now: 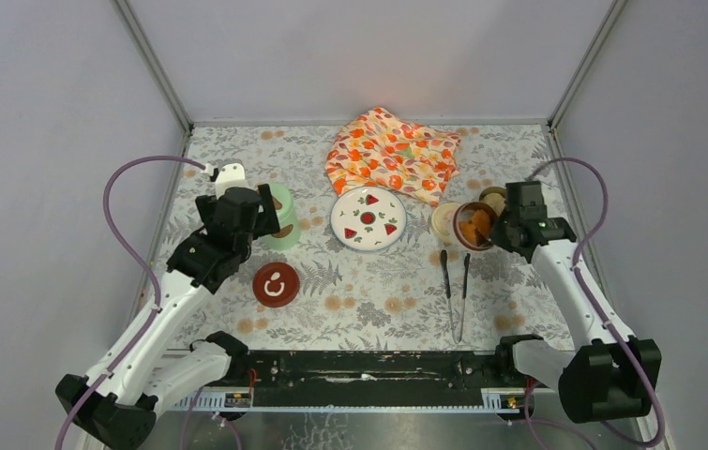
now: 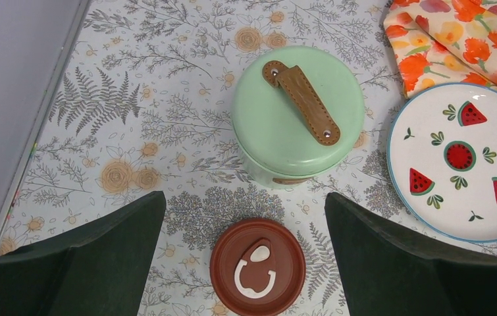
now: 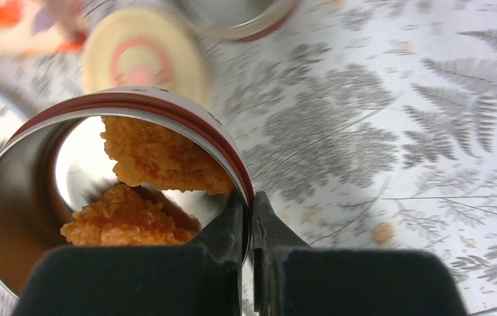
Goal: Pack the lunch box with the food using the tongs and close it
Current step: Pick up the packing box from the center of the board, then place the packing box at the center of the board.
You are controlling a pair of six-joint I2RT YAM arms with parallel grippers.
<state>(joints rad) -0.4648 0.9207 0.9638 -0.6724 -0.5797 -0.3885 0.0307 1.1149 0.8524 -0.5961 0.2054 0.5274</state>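
Observation:
My right gripper (image 3: 247, 204) is shut on the red-edged rim of a low steel bowl (image 3: 15, 217) of the lunch box, one finger inside and one outside. The bowl (image 1: 474, 225) holds orange-red fried chunks of food (image 3: 153, 158) and tips toward the camera. The tongs (image 1: 456, 291) lie flat on the table, nearer than the bowl. My left gripper (image 2: 245, 204) stands open above the table, with the dark red lid (image 2: 257, 266) below its gap. The mint-green pot (image 2: 298, 115) stands just beyond, its green lid and brown strap on top.
A cream lid (image 3: 143, 62) lies left of the held bowl and a second steel bowl (image 3: 239, 16) stands behind it. The white plate with red fruit prints (image 1: 368, 218) sits mid-table. The orange flower-patterned cloth (image 1: 392, 155) lies behind it. Grey walls enclose the table.

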